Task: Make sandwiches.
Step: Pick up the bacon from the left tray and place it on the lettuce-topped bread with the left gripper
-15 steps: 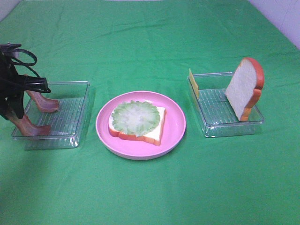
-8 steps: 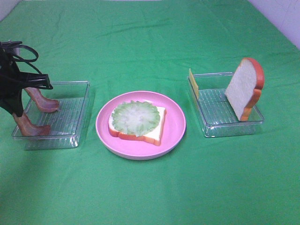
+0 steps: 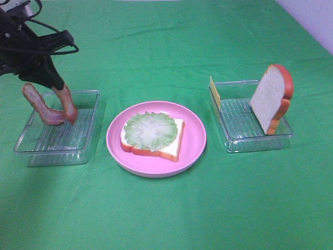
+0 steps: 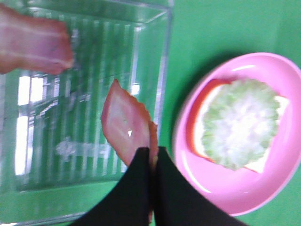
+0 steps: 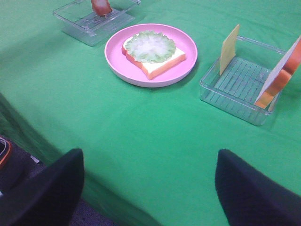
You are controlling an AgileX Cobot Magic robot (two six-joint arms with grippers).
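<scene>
Bacon [image 3: 66, 104] in left pincer [image 4: 153, 157], plate [image 3: 195, 140] nearby

This looks like a robot lab's staged tabletop rather than a real kitchen. A bench draped in wrinkled green cloth [image 3: 166, 219] carries the setup. Black left fingers [image 4: 134, 188] pinch a reddish-brown toy bacon strip [image 4: 124, 125] over a clear ribbed plastic tray [image 3: 57, 153]. A round pink plate [image 3: 195, 143] of toy food sits just beside them, with only green cloth beyond.
</scene>
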